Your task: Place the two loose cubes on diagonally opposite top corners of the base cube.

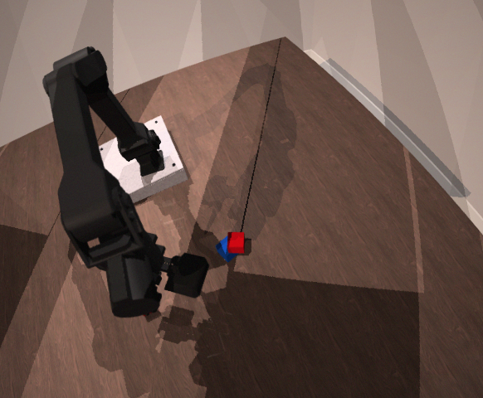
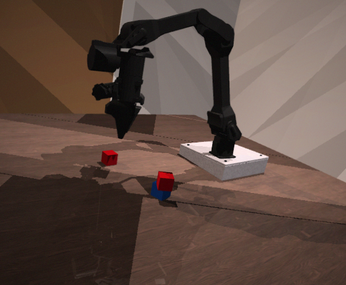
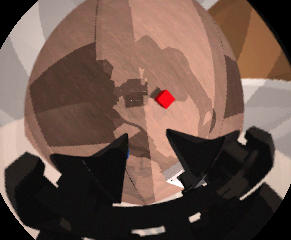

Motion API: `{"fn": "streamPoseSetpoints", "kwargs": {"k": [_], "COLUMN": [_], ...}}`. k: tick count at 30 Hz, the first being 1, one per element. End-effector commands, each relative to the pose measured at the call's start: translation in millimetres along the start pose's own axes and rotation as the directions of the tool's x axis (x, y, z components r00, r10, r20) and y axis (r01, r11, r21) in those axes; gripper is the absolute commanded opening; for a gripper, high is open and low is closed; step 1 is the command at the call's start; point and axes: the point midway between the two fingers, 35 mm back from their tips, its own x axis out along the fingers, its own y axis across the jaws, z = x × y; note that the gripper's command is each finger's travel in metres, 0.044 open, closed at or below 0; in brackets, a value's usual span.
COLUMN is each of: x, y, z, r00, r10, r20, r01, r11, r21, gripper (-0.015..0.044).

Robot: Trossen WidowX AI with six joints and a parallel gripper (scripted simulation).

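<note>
The blue base cube [image 1: 227, 256] [image 2: 160, 194] stands on the table. One red cube [image 1: 236, 242] [image 2: 165, 181] rests on it, offset over one top corner, and looks level. The other red cube [image 2: 109, 158] [image 3: 165, 99] lies on the table, apart from the base cube; in the top view the arm hides nearly all of it. My gripper [image 2: 121, 136] [image 3: 147, 134] is open and empty, pointing down above the table near this loose cube. In the wrist view the fingertips stand apart, and a finger hides nearly all of the base cube.
The arm's white mounting plate [image 1: 164, 138] [image 2: 244, 170] stands behind the cubes, on the robot's side. The wooden table [image 1: 340, 222] [image 2: 259, 251] carries broad shadows from the arm. Walls stand beyond the table's edges.
</note>
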Motion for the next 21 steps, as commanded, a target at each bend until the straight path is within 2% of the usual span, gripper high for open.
{"fn": "streamPoseSetpoints", "kwargs": {"k": [1,7,9,15,21], "x": [-6,-14,-16,-10,41], "y": [-16,-52,-60,-61,-61], "z": [14,36,40,41,42], "r00": [1.0,1.0,1.0,1.0,1.0], "r10": [0.004,0.0,-0.002,-0.002,-0.002], "r20": [0.003,0.008,0.009,0.009,0.009], "r01": [-0.005,-0.005,-0.005,-0.005,-0.005], "r11": [0.971,0.774,0.709,0.701,0.701], "r21": [0.239,0.633,0.705,0.713,0.713], "gripper": [0.0265,0.0265,0.0265,0.0265,0.0265]}}
